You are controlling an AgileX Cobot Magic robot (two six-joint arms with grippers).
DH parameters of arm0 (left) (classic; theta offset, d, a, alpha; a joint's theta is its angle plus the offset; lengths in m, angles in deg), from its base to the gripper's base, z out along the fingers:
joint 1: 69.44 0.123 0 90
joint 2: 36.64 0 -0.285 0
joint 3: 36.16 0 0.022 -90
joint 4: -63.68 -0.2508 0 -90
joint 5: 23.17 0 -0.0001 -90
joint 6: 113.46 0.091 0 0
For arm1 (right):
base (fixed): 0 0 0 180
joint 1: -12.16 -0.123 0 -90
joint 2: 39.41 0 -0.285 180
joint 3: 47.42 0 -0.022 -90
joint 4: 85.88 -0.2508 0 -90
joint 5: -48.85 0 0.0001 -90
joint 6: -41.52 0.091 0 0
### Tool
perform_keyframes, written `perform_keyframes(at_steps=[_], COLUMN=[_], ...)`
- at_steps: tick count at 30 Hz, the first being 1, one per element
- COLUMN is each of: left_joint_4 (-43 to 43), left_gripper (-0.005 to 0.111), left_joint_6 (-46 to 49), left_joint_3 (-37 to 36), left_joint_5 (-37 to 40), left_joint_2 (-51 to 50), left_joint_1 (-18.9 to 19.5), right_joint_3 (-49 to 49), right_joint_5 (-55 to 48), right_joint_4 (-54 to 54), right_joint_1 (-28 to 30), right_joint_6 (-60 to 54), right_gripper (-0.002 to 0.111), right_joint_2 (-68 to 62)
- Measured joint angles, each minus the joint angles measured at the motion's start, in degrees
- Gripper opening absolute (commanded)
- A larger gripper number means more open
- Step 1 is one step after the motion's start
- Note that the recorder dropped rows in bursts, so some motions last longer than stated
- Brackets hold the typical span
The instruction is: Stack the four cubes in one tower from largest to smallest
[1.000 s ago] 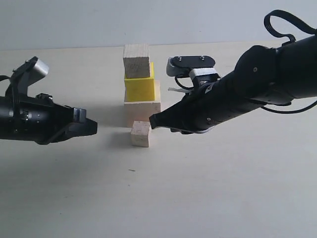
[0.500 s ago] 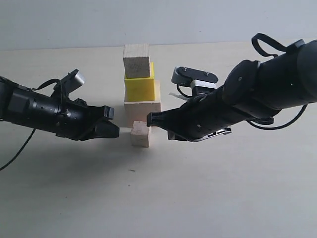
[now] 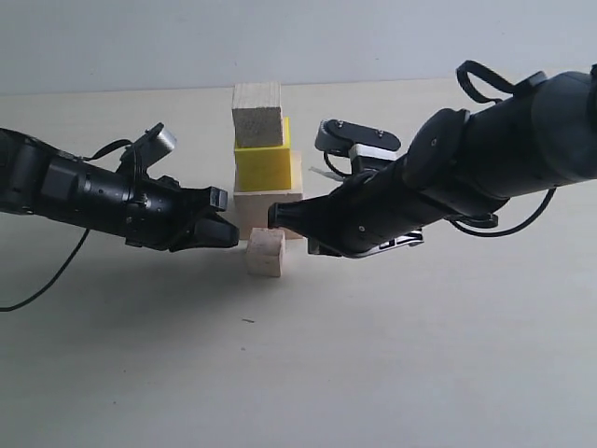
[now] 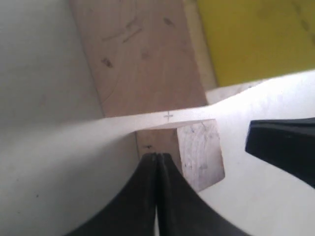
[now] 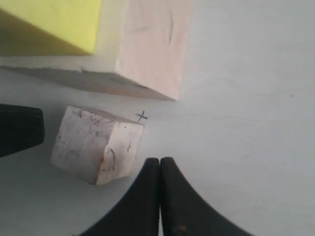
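Three cubes stand stacked: the largest pale wood cube (image 3: 268,210) at the bottom, the yellow cube (image 3: 263,166) on it, and the layered-grain wood cube (image 3: 257,114) on top. The smallest cube (image 3: 266,252) sits on the table just in front of the stack. My left gripper (image 3: 231,235) is shut, with its tip (image 4: 156,156) just short of the small cube's (image 4: 199,152) left side. My right gripper (image 3: 276,217) is also shut and holds nothing. Its tip (image 5: 160,161) hovers close beside the small cube (image 5: 96,147), near a corner.
A pale tabletop (image 3: 298,373) runs back to a grey wall (image 3: 373,37). Both black arms lean in low from either side and crowd the base of the stack. A small pen cross (image 5: 141,116) marks the table by the small cube.
The left arm has swung in from the far left until its shut tip almost reaches the small cube. The right arm has edged left and slightly down. The cubes have not moved.
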Motion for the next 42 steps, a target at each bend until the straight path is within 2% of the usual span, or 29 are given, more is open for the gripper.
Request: perform_keyframes(at_steps=[3, 11, 21, 26, 42], left_joint_4=[0.11, -0.12, -0.71, -0.94, -0.99], left_gripper=[0.000, 0.000, 0.000, 0.000, 0.000], left_joint_6=[0.00, 0.00, 0.00, 0.00, -0.56], left_joint_3=[0.13, 0.22, 0.22, 0.22, 0.22], left_joint_5=[-0.11, -0.57, -0.68, -2.63, -2.75], left_joint_2=[0.00, 0.00, 0.00, 0.00, 0.00], left_joint_1=[0.00, 0.00, -0.37, -3.22, -3.35], right_joint_3=[0.00, 0.00, 0.00, 0.00, 0.00], right_joint_5=[0.16, 4.08, 5.86, 6.10, 5.99], right_joint_4=[0.00, 0.00, -0.09, -0.23, -0.23], right_joint_1=[-0.28, -5.54, -5.76, -5.76, -5.76], right_joint_6=[-0.24, -0.62, -0.62, -0.62, -2.16], right_gripper=[0.000, 0.000, 0.000, 0.000, 0.000], right_joint_2=[-1.16, -1.73, -2.04, -2.04, -2.04])
